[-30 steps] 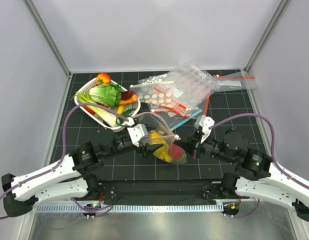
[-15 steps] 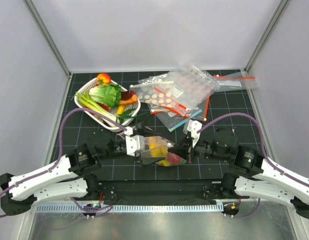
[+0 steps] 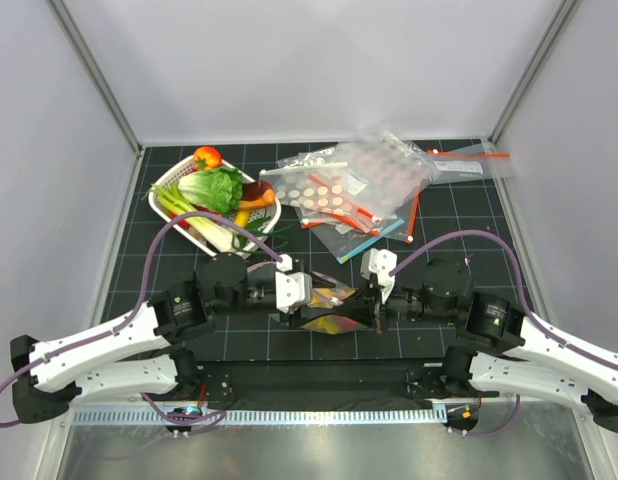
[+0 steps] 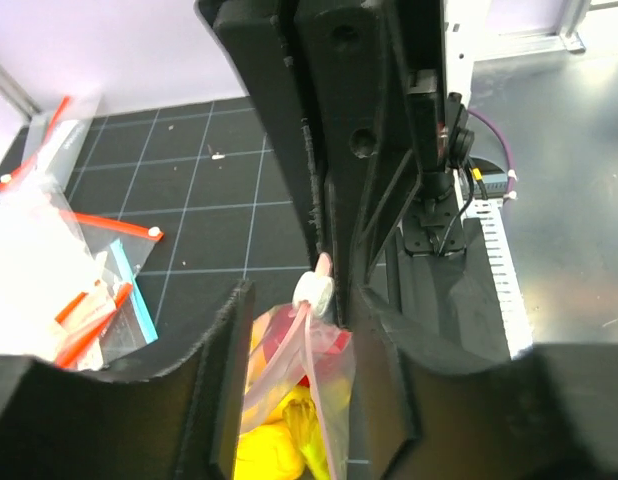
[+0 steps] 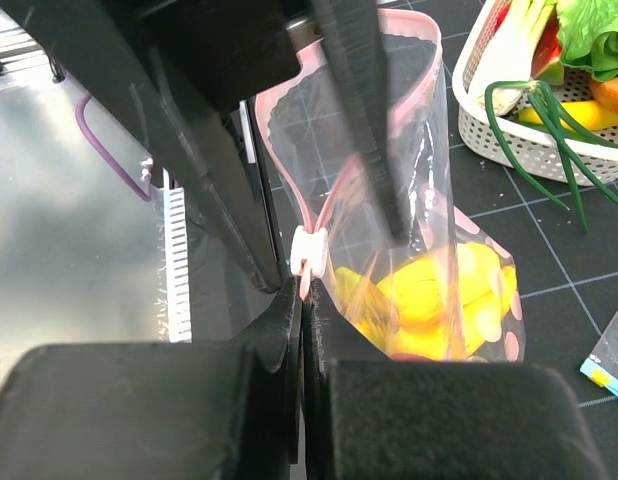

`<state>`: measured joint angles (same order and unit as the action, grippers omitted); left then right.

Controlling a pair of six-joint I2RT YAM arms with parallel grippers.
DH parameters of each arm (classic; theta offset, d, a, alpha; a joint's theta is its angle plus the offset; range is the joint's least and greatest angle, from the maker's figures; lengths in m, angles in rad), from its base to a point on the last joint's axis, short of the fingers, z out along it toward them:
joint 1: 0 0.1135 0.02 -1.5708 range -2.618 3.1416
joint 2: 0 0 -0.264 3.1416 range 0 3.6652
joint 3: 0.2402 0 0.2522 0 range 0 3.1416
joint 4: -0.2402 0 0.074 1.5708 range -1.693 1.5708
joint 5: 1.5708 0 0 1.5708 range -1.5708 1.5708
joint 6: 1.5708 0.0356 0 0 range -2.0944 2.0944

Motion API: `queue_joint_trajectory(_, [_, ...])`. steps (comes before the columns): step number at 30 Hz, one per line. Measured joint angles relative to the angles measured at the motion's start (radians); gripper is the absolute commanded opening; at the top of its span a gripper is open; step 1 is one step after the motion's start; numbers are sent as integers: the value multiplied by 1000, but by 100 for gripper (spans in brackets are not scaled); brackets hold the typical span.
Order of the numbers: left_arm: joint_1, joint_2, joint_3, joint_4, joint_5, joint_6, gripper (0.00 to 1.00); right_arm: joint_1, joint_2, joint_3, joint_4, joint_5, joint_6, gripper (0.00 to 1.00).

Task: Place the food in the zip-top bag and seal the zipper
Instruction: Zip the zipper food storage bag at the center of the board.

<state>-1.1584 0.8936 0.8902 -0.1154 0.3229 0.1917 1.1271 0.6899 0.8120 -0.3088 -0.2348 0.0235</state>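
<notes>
At front centre | right pincer (image 5: 301, 300) clamps zipper (image 5: 307, 252) | food (image 5: 429, 290) inside zip-top bag (image 5: 434, 150)

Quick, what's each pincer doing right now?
Left pincer: open, its fingers either side of the zip-top bag.
Right pincer: closed, pinching the bag at its zipper.

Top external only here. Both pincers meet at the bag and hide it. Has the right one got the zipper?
Observer: Yes. Right wrist shows the right pincer shut on the zipper at its white slider.
Operator: Mouth sealed?
Observer: No. Above the slider the zip-top bag mouth gapes open.
Operator: And left?
Observer: Left wrist shows the left pincer with fingers apart, straddling the bag, yellow food inside.
</notes>
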Motion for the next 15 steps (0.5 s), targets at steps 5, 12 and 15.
queue_joint_trajectory(5, [-2,4,10,-8,6,-2,37,6,0,0,-5,3,-5,1])
queue_joint_trajectory(12, [-4,21,23,-26,33,-12,0,11,4,0,-16,17,-11,1])
queue_joint_trajectory(15, [-4,23,24,-27,39,-19,0,14,-2,0,-18,31,-11,1])
